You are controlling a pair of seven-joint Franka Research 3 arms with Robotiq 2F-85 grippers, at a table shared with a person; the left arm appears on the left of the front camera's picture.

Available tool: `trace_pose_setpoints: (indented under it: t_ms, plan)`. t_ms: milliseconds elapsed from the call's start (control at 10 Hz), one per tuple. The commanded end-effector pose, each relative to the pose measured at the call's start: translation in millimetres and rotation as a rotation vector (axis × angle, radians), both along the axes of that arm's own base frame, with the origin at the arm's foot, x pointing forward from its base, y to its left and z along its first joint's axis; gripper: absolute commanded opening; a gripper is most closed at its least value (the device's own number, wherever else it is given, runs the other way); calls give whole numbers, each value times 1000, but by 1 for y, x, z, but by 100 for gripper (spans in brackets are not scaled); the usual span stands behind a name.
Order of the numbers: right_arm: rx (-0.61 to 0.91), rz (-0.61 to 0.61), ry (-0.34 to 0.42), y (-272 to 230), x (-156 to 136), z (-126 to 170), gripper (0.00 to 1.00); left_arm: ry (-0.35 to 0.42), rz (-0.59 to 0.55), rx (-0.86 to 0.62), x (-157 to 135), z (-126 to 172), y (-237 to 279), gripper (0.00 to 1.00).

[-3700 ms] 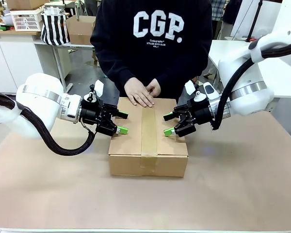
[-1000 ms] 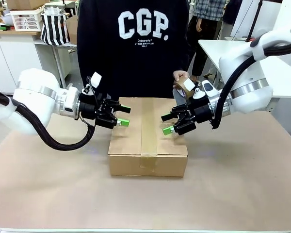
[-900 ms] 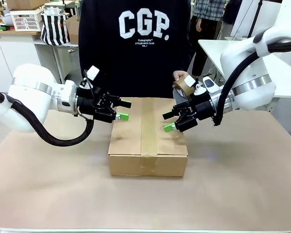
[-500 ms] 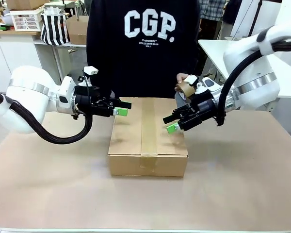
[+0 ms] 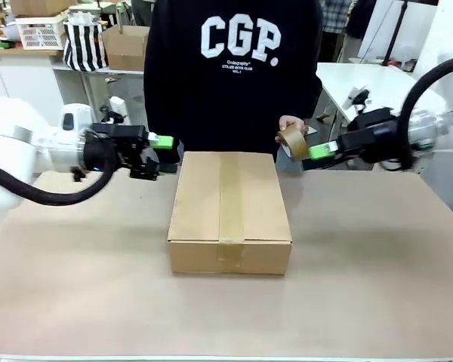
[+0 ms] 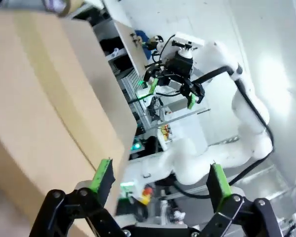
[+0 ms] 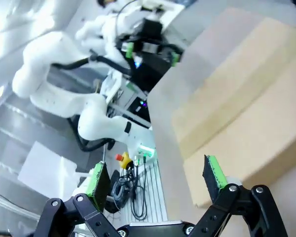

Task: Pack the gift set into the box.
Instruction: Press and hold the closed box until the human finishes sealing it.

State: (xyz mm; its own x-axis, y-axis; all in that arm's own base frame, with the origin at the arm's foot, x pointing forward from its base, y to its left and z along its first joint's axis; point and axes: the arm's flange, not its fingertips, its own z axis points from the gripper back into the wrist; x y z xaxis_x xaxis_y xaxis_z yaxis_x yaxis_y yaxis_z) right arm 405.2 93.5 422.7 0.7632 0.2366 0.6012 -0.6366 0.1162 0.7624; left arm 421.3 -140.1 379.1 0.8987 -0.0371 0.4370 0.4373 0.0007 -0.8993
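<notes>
The box [image 5: 230, 210] sits in the middle of the table with its flaps closed and a strip of brown tape along its top. The gift set is hidden. My left gripper [image 5: 163, 146] hovers just off the box's far left corner, open and holding nothing. My right gripper [image 5: 322, 151] hangs off the far right corner, also open and holding nothing. In the left wrist view my left gripper [image 6: 160, 175] has its green pads spread wide beside the box [image 6: 39, 98]. In the right wrist view my right gripper [image 7: 156, 175] is likewise spread, with the box [image 7: 237, 113] beyond it.
A person stands at the far edge behind the box, one hand holding a roll of brown tape [image 5: 293, 141] close to my right gripper. Brown paper [image 5: 362, 286] covers the table. A white side table [image 5: 362, 79] stands at the back right.
Both grippers have risen higher near the box's far corners and moved a little outward. The person's hands left the box lid, and one now holds a tape roll.
</notes>
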Motion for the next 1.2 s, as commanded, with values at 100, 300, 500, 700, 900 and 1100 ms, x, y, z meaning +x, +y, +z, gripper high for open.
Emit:
trace_pose_setpoints:
  t_ms: [100, 300, 500, 700, 900, 1100]
  plan:
    - [-124, -213, 112, -82, -25, -1, 100, 162, 7, -40, -36, 23, 58, 100]
    - [-50, -421, 80, -133, -23, -29, 100, 207, 52, -55, -44, 11, 94, 100]
    - [-99, -234, 90, -98, -22, -9, 100, 182, 25, -13, -34, 15, 62, 100]
    - [-99, -234, 90, -98, -22, -9, 100, 182, 25, -13, -34, 15, 62, 100]
    - [-99, -234, 90, -98, -22, -9, 100, 182, 25, -13, -34, 15, 62, 100]
    - [-99, -234, 90, -98, -22, -9, 100, 182, 25, -13, -34, 15, 62, 100]
